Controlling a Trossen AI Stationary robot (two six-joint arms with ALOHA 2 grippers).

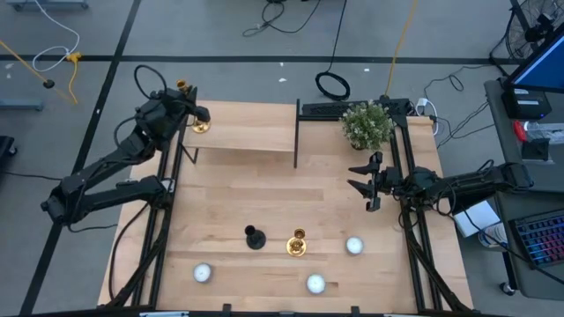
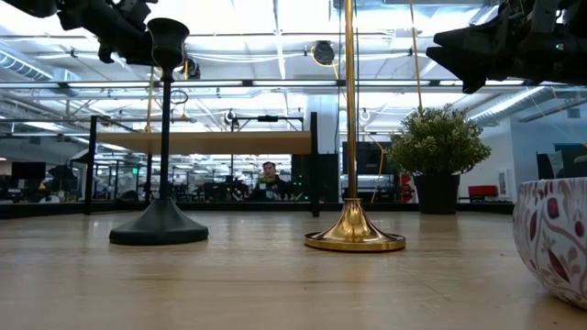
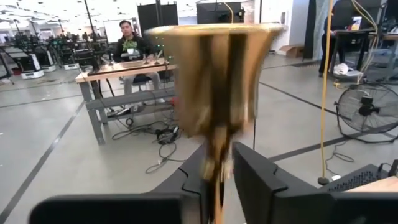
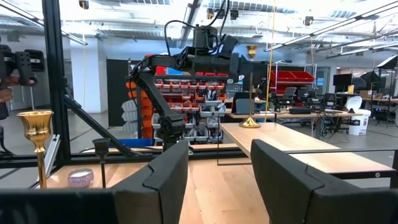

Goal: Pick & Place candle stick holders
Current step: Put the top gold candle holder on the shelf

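Note:
A gold candlestick (image 1: pixel 199 125) stands upright at the far left corner of the raised wooden shelf (image 1: pixel 247 132). My left gripper (image 1: pixel 197 114) is opening around it; in the left wrist view its cup (image 3: pixel 211 74) rises above the fingers. A black candlestick (image 1: pixel 254 238) and a second gold candlestick (image 1: pixel 297 244) stand on their round bases on the table near the front; they also show in the low view as the black one (image 2: pixel 163 137) and the gold one (image 2: pixel 351 119). My right gripper (image 1: pixel 369 181) hovers open and empty at the table's right, below the plant. My left gripper has the gold candlestick's thin shaft (image 3: pixel 216 177) loosely between its two parting fingers, just below the flared cup. The fingers come in about level from the table's left and lie across the shaft. The candlestick stays upright, its base (image 4: pixel 250 123) on the shelf top.
A bushy green plant (image 1: pixel 367 125) stands at the far right. Three small white patterned bowls (image 1: pixel 354 246), (image 1: pixel 315 283), (image 1: pixel 203 273) sit along the front. The shelf's black legs (image 1: pixel 296 132) stand mid-table. A person sits at a desk beyond the table (image 3: pixel 127 40).

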